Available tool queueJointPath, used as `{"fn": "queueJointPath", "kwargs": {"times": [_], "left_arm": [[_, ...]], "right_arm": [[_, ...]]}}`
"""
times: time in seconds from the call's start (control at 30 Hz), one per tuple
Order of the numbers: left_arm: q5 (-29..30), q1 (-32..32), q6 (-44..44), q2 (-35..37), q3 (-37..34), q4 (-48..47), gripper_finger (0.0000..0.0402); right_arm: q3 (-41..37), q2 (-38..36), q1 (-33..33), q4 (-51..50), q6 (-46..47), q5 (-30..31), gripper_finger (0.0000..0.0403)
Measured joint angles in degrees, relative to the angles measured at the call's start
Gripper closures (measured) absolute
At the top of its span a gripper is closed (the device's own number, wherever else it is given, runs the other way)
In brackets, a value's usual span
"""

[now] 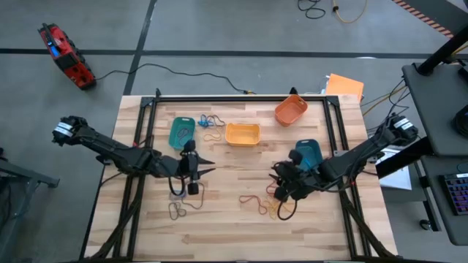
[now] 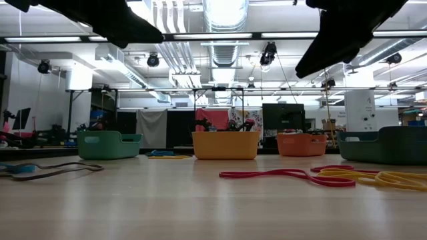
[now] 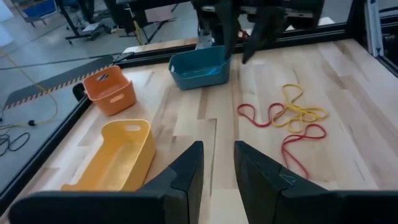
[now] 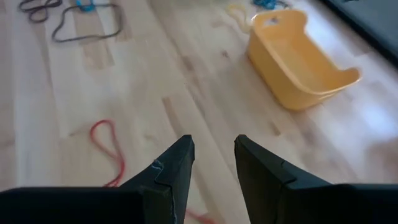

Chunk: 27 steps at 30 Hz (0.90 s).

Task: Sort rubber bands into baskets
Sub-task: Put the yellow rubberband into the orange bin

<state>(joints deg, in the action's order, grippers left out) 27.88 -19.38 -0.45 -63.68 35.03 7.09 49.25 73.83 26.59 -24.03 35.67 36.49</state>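
Pale wood table (image 1: 234, 219) carries four baskets along its far half — the teal-green basket (image 1: 182, 132), the yellow basket (image 1: 242, 134), the orange basket (image 1: 291, 110) and the blue basket (image 1: 308, 152). Red and yellow rubber bands (image 1: 262, 205) lie tangled on the boards near the front right, dark and tan bands (image 1: 178, 209) sit front left, and a few more bands (image 1: 210, 122) lie between the teal-green and yellow baskets. The left gripper (image 1: 203, 168) hovers above the boards mid-table, jaws slightly spread, holding nothing. The right gripper (image 1: 280, 191) hangs beside the blue basket over the red and yellow loops — jaws also parted, empty.
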Motion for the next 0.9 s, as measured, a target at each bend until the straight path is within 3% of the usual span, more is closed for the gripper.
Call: {"fn": "queueJointPath", "kwargs": {"times": [0.27,0.67,0.9], "left_arm": [[0.0,-0.1,-0.5,0.0,0.0,0.3,0.0327],[0.1,0.0,-0.5,0.0,0.0,0.3,0.0327],[1.1,0.0,-0.1,0.0,0.0,0.5,0.0327]], "right_arm": [[0.0,0.2,0.0,0.4,0.8,-6.2,0.0289],[0.0,2.9,0.3,-0.4,2.9,-28.5,0.0289],[0.0,4.0,1.3,-9.8,11.8,-37.6,0.0291]]}}
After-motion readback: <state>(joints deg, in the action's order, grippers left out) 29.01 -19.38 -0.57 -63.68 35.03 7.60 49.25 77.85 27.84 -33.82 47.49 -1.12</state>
